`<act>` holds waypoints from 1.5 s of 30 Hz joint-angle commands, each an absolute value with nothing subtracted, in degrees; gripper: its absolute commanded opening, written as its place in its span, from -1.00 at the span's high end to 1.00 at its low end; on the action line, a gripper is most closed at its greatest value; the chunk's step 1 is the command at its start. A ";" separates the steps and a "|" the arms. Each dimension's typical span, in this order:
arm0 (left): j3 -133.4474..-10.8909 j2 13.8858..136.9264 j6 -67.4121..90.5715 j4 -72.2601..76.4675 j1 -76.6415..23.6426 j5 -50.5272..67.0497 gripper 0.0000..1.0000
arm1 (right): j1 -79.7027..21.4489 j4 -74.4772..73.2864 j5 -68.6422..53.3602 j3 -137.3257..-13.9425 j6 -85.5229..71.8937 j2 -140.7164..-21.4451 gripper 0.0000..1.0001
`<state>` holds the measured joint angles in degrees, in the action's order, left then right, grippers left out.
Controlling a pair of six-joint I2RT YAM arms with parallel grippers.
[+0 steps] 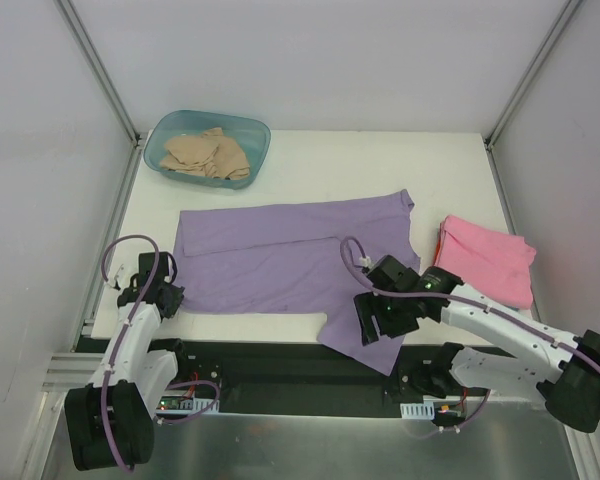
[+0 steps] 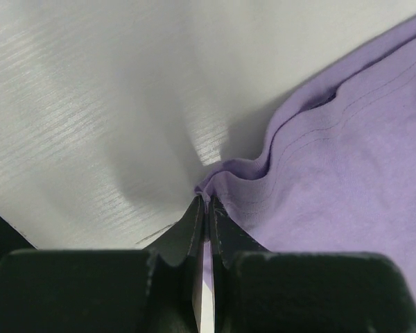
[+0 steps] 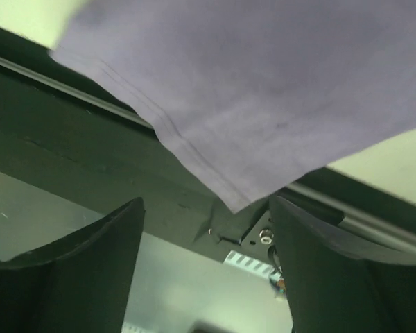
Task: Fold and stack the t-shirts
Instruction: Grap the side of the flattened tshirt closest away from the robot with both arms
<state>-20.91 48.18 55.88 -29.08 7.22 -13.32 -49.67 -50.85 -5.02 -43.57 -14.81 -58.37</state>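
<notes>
The lavender t-shirt [image 1: 290,255] lies spread flat across the middle of the table, and one sleeve hangs over the near edge. My left gripper [image 1: 170,296] is at its near left corner. In the left wrist view the left gripper [image 2: 206,202] is shut, pinching that corner of the lavender shirt [image 2: 333,152]. My right gripper [image 1: 380,316] hovers over the hanging sleeve. In the right wrist view it [image 3: 206,229] is open and empty, and the sleeve's hem [image 3: 263,104] lies just beyond the fingertips. The pink t-shirt [image 1: 488,258] lies folded at the right. The tan t-shirt [image 1: 208,153] is crumpled in the tub.
The teal plastic tub [image 1: 252,130] stands at the back left of the white table [image 1: 330,165]. White walls with metal posts close in the back and both sides. Below the near edge run a black rail [image 3: 90,159] and the arm bases.
</notes>
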 commanded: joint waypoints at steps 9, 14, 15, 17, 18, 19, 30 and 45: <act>-18.81 47.90 54.14 -29.36 7.56 -11.60 1.00 | -54.14 -47.82 -12.75 -32.34 -28.30 -62.92 -0.14; -18.90 48.34 54.14 -29.27 7.65 -11.78 1.00 | -55.28 -44.56 -14.15 -30.85 -28.92 -65.74 -0.05; -18.98 48.43 54.14 -29.35 7.56 -11.78 1.00 | -55.28 -44.73 -13.19 -30.76 -28.74 -67.05 -0.05; -18.98 48.60 54.05 -29.09 7.56 -11.69 1.00 | -55.28 -45.61 -11.52 -30.76 -28.30 -68.20 -0.01; -19.07 48.69 53.97 -29.09 7.56 -11.69 1.00 | -55.28 -45.62 -10.82 -30.76 -28.04 -69.33 0.00; -19.07 48.87 53.96 -29.09 7.56 -11.60 1.00 | -55.37 -45.62 -10.64 -30.67 -28.04 -69.87 0.00; -18.81 48.16 53.88 -29.09 7.65 -11.60 1.00 | -55.37 -43.86 -10.29 -30.50 -29.00 -73.74 0.49; -19.07 48.52 53.79 -29.00 7.56 -11.51 1.00 | -56.60 -44.73 -4.67 -33.48 -28.48 -76.38 0.97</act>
